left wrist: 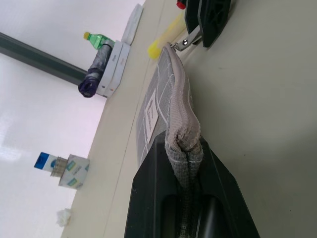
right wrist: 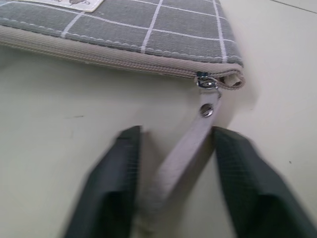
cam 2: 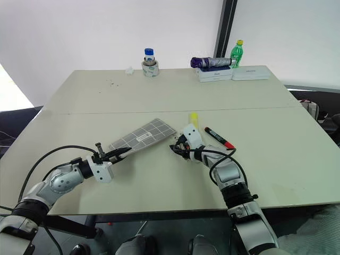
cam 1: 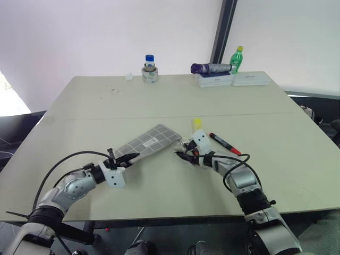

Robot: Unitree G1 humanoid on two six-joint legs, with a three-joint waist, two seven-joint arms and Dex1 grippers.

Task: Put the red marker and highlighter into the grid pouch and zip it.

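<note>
Left fingers [left wrist: 190, 198]: clenched on pouch [cam 1: 150, 140] corner.
Right fingers [right wrist: 173, 186]: parted, zipper tab [right wrist: 185, 148] between them, grip unclear.
Marker [cam 1: 224, 143], highlighter [cam 1: 196, 123]: beyond right fingers, on bench [cam 1: 159, 101].

grid pouch [cam 1: 150, 141] zipped, flat | highlighter [cam 1: 196, 123], red marker [cam 1: 224, 143] outside (beside it)

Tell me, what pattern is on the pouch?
The grid pouch is grey with white grid lines, seen best in the right wrist view.

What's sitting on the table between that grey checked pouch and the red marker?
The yellow highlighter lies there, between the grid pouch and the red marker, just beyond the right claw. Both head camera views show it.
</note>
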